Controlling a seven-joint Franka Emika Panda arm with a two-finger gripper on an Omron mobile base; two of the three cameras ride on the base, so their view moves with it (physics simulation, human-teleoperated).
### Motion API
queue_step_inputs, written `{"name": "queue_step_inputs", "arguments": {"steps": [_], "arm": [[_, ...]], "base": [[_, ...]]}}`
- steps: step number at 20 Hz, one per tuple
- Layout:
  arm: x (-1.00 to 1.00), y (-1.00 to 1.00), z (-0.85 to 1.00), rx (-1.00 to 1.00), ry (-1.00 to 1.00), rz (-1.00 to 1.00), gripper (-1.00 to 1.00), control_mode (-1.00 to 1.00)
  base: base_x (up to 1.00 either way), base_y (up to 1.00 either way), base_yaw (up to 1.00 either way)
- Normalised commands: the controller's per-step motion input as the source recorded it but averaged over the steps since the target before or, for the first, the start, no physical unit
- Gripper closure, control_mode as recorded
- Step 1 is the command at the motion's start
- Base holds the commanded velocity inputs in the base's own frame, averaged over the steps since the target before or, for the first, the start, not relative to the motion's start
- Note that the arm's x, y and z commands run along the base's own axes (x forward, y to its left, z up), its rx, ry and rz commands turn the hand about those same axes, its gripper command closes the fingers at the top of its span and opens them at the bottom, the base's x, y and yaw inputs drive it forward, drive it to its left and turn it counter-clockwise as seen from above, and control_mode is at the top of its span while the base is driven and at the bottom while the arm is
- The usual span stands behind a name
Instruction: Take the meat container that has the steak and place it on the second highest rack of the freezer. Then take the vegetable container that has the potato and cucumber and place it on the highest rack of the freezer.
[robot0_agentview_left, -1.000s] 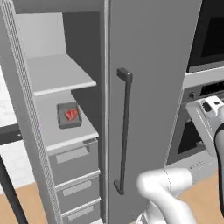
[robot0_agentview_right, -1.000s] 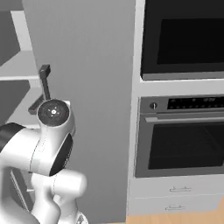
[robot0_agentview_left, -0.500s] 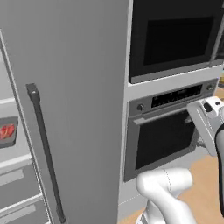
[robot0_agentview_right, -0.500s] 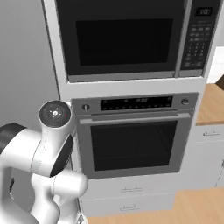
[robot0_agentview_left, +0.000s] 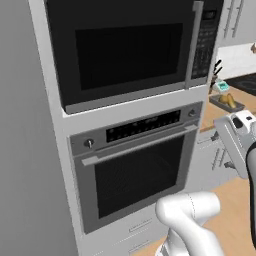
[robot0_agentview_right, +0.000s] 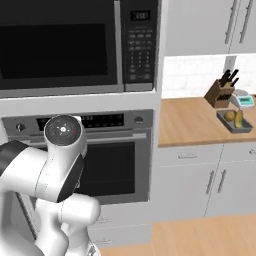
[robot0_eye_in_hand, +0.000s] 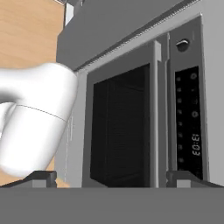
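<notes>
The vegetable container (robot0_agentview_right: 234, 121) with potato (robot0_agentview_right: 229, 116) and cucumber (robot0_agentview_right: 239, 118) is sitting on the worktop (robot0_agentview_right: 192, 123) far right of the oven (robot0_agentview_right: 107, 155), while the gripper (robot0_eye_in_hand: 113, 177), jaws wide and empty, is facing that oven.

Even, soft, shadowless rendered light

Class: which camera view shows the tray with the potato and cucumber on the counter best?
The right base view: the tray sits unobstructed on the wooden counter, beside the knife block. The left base view catches it small, near the right edge.
</notes>
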Motion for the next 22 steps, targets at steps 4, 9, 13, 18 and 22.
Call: {"name": "queue_step_inputs", "arguments": {"steps": [4, 9, 13, 18, 22], "arm": [[0.00, 0.00, 0.00, 0.00, 0.00, 0.00, -1.00, 1.00], [0.00, 0.00, 0.00, 0.00, 0.00, 0.00, -1.00, 1.00], [0.00, 0.00, 0.00, 0.00, 0.00, 0.00, -1.00, 1.00], [0.00, 0.00, 0.00, 0.00, 0.00, 0.00, -1.00, 1.00], [0.00, 0.00, 0.00, 0.00, 0.00, 0.00, -1.00, 1.00]], "base": [[0.50, -1.00, 0.00], [0.59, -1.00, 0.00], [0.60, -1.00, 0.00], [0.59, -1.00, 0.00], [0.58, -1.00, 0.00]]}}
